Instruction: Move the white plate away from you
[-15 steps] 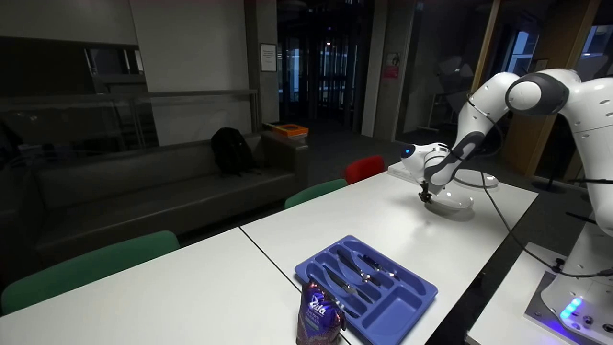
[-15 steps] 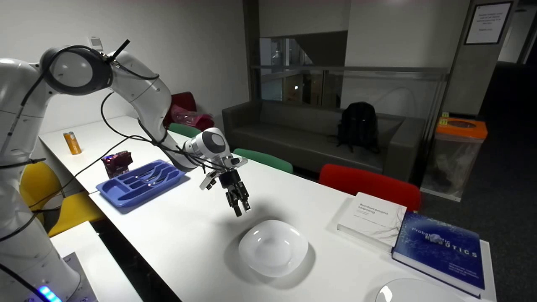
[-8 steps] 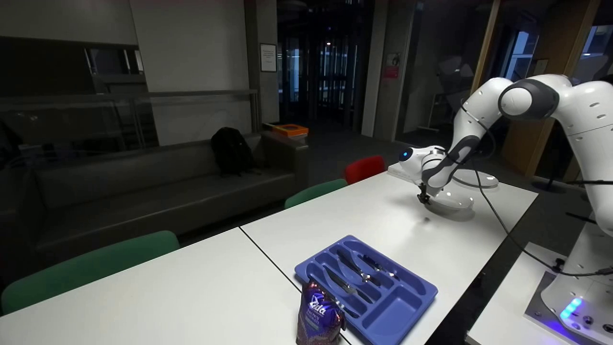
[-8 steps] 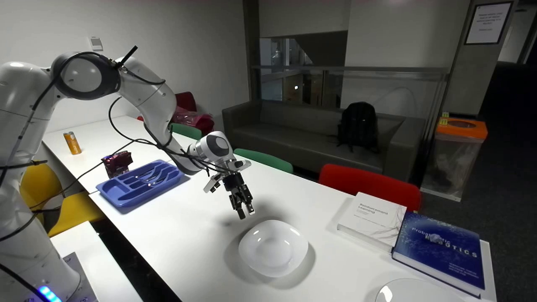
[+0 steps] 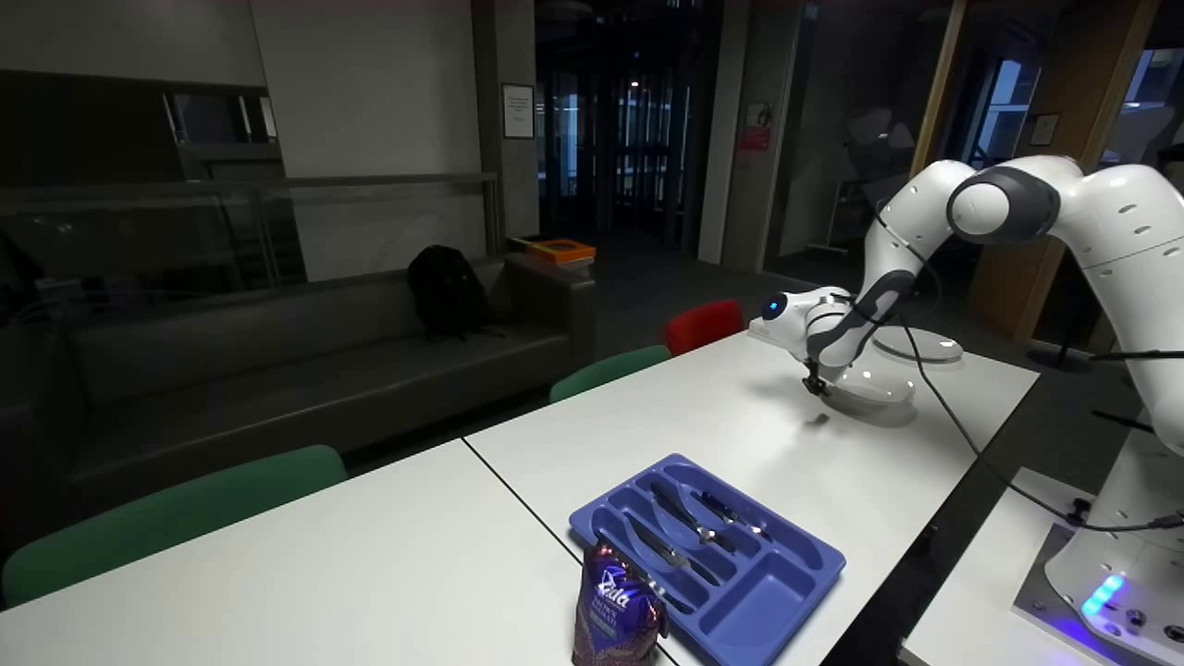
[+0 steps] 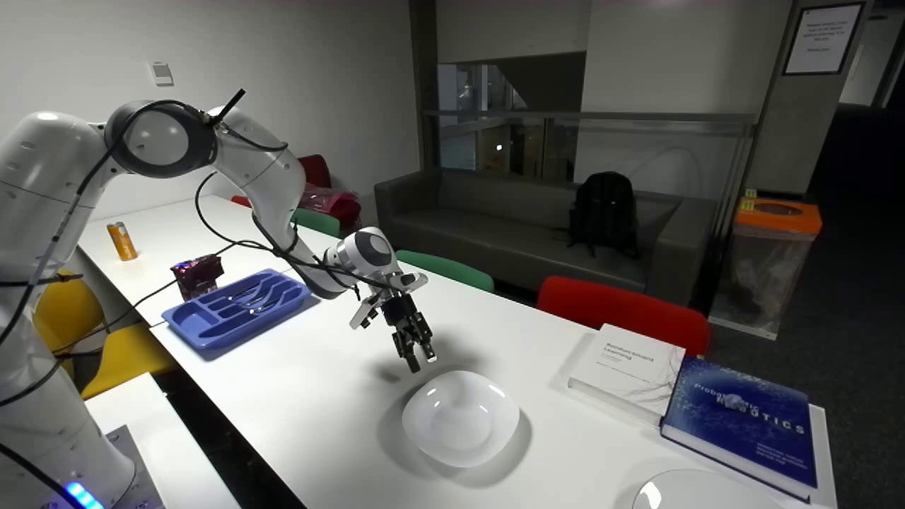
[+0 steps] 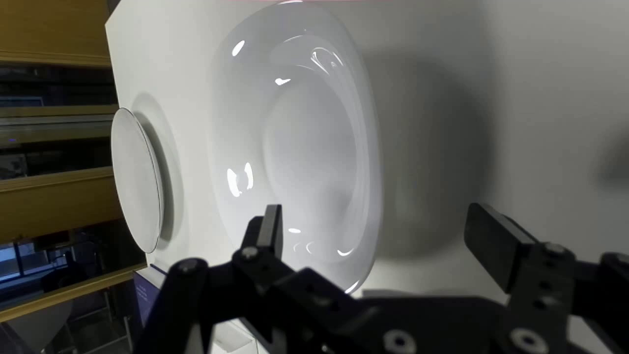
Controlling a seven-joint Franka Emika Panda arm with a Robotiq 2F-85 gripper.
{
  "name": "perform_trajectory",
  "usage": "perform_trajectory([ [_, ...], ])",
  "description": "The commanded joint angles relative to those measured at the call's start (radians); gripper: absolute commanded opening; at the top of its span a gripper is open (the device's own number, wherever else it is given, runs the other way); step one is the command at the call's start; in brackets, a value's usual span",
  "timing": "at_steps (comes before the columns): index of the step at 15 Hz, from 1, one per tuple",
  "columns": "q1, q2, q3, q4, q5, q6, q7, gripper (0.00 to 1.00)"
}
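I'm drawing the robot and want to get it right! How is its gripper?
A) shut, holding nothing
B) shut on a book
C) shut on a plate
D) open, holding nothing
D: the wrist view shows the gripper with its jaws wide apart and nothing pinched between them.

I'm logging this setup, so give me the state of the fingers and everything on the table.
Fingers, open, holding nothing
White plate, right side up, empty
Flatter white plate, lying flat
Blue tray, upright, holding cutlery
Foil bag, standing; sealed or not, unclear
White book, closed
Blue book, closed
Orange can, upright; possibly two
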Motion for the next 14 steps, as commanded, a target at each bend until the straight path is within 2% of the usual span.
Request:
perform_trajectory([
  [1, 0.024, 0.034, -0.022, 0.047, -0.029, -0.064, -0.004, 1.0],
  [14, 0.024, 0.082, -0.021, 0.101, -0.082, -0.123, -0.001, 1.0],
])
